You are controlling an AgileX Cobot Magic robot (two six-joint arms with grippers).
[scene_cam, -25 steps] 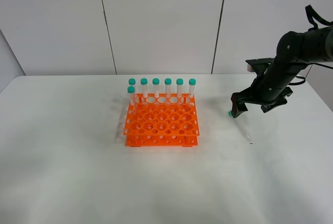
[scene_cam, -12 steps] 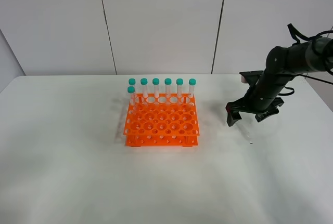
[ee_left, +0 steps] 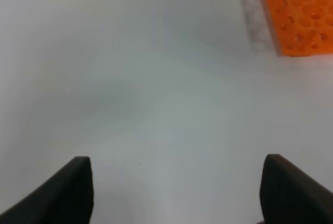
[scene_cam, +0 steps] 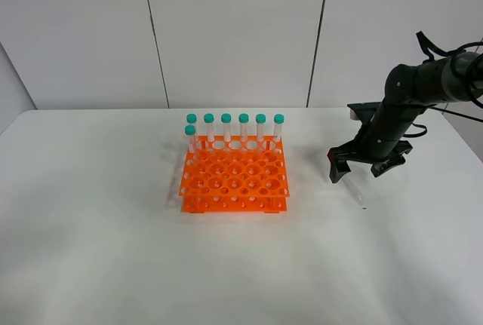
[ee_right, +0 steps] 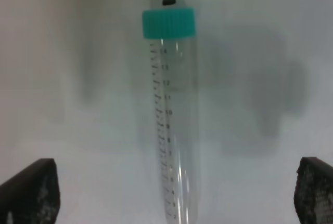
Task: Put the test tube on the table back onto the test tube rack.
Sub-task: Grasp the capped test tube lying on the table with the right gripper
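The test tube (ee_right: 174,120), clear with a teal cap (ee_right: 168,23), lies flat on the white table (scene_cam: 113,249). In the exterior view it (scene_cam: 357,193) lies right of the orange test tube rack (scene_cam: 234,178). My right gripper (scene_cam: 356,170) hangs low over the tube, open, with one finger on each side of the tube and not touching it. In the right wrist view the gripper (ee_right: 171,198) straddles the tube's lower part. My left gripper (ee_left: 182,187) is open and empty over bare table, with the rack's corner (ee_left: 299,16) ahead of it.
Several identical teal-capped tubes (scene_cam: 226,125) stand upright along the rack's back row and back left corner. The rack's other holes are empty. A white panelled wall (scene_cam: 226,31) rises behind the table.
My right gripper has come down and shifted slightly left, settling over the tube. The tube and rack have not moved.
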